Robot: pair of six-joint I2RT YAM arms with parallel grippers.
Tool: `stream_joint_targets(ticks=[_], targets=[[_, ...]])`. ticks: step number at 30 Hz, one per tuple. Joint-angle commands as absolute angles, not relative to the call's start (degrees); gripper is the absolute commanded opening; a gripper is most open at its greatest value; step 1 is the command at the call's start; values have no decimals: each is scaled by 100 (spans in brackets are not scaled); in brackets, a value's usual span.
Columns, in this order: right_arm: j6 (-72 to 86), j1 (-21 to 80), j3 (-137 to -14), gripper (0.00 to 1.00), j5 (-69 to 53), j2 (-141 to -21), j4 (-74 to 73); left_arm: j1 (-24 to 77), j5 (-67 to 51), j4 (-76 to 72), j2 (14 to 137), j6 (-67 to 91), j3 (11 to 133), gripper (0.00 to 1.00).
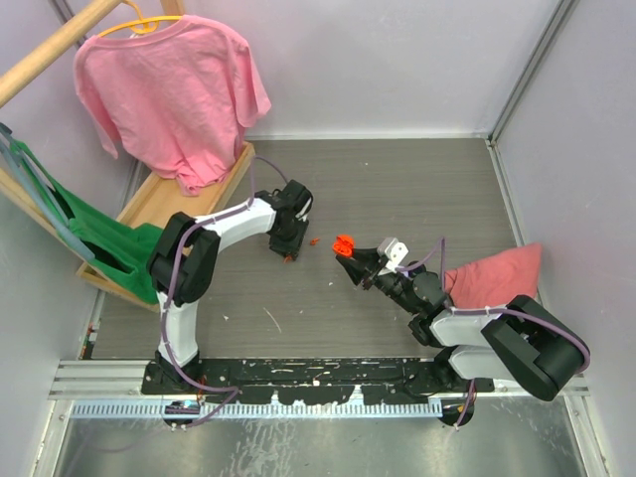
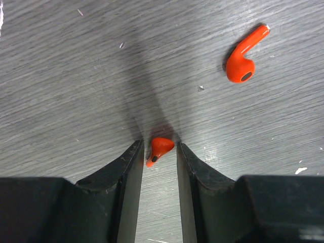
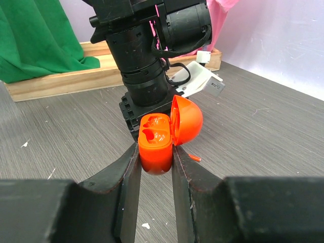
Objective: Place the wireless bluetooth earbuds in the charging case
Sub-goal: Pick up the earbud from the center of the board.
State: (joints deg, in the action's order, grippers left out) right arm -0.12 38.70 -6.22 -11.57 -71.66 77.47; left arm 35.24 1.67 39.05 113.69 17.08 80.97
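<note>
The earbuds and the case are orange, not black. One orange earbud (image 2: 159,150) sits between the tips of my left gripper (image 2: 158,152), which is lowered to the table and closing on it, stem toward the camera. The second earbud (image 2: 244,55) lies loose on the table to its right; in the top view it (image 1: 316,241) shows as a red speck. My right gripper (image 3: 154,154) is shut on the orange charging case (image 3: 156,142), holding it upright above the table with its lid (image 3: 187,120) flipped open. Both wells look empty. The case (image 1: 344,243) is right of my left gripper (image 1: 289,250).
A wooden rack (image 1: 164,199) with a pink shirt (image 1: 169,89) and a green cloth (image 1: 94,238) stands at the back left. A pink cloth (image 1: 497,273) lies at the right beside my right arm. Walls enclose the grey table.
</note>
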Motion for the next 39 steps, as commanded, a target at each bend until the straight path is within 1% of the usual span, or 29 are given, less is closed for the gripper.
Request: stream_joint_targets(ticks=[1, 6, 11, 15, 18, 31, 39], targets=[[-31, 3856, -812, 1, -1195, -7131, 7946, 3524, 168, 4036, 11399, 1611, 8393, 33], [-29, 3852, -816, 1, -1194, -7122, 7941, 3527, 136, 4034, 11458, 1597, 8386, 30], [-28, 3855, -814, 1, -1189, -7119, 7937, 3524, 127, 4097, 11541, 1587, 8429, 24], [-36, 3856, -813, 1, -1199, -7110, 7932, 3533, 119, 4096, 11433, 1583, 8385, 19], [-35, 3858, -809, 1, -1197, -7110, 7936, 3566, 193, 4010, 11176, 1628, 8285, 17], [-50, 3854, -809, 1, -1228, -7168, 8014, 4036, 1151, 3135, 9508, 1977, 7564, 16], [-9, 3852, -779, 1, -1194, -7256, 8176, 4510, 1615, 2234, 8630, 2302, 7072, 16]])
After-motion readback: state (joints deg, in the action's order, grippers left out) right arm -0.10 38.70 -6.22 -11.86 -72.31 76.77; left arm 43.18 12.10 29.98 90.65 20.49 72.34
